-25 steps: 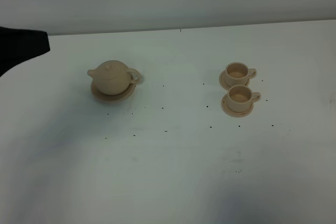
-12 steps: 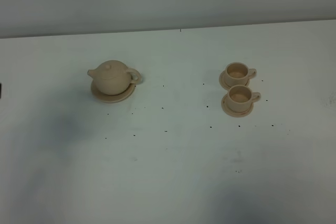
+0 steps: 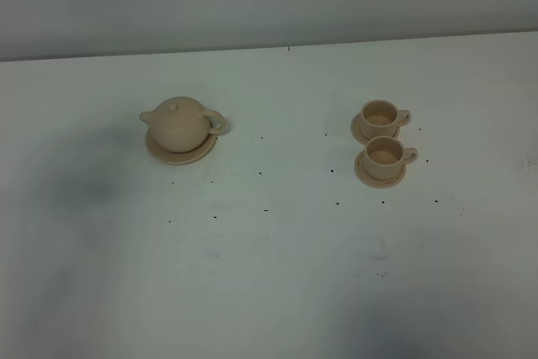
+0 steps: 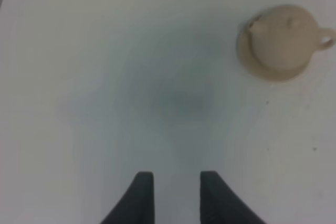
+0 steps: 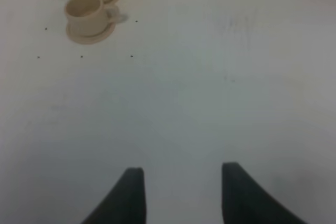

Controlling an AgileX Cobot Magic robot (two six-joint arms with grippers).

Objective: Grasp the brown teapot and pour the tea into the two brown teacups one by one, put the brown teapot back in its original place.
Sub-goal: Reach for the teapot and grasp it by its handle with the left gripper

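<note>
While neither arm shows in the high view, each wrist camera looks past its own fingers. The left end effector (image 4: 176,199) hangs above the bare surface (image 3: 269,275) with its jaws partly apart and nothing between them. The right end effector (image 5: 181,195) stands wider open and is likewise empty.

Outward from the left one, the brown teapot (image 4: 283,35) sits upright on its saucer (image 4: 242,53), well apart from the fingers. Its lid is on, and in the high view its spout points left and its loop handle points toward the cups. Well across the surface to the right stand the farther teacup (image 3: 380,113) and the nearer teacup (image 3: 385,153), each on its own saucer, close together, handles pointing right.

The teapot looks like ceramic: stiff, smooth, probably slippery and easy to chip, heavier if filled. Its lid may be loose and could slide in a steep tilt. The loop handle seems the soundest hold, with the jaws closing across its band; the round belly looks too wide and slick.

Room is generous. Nothing lies between pot and cups, and the back edge of the surface is well behind both. Because the cups stand so close, pouring into one risks nudging the other.
</note>
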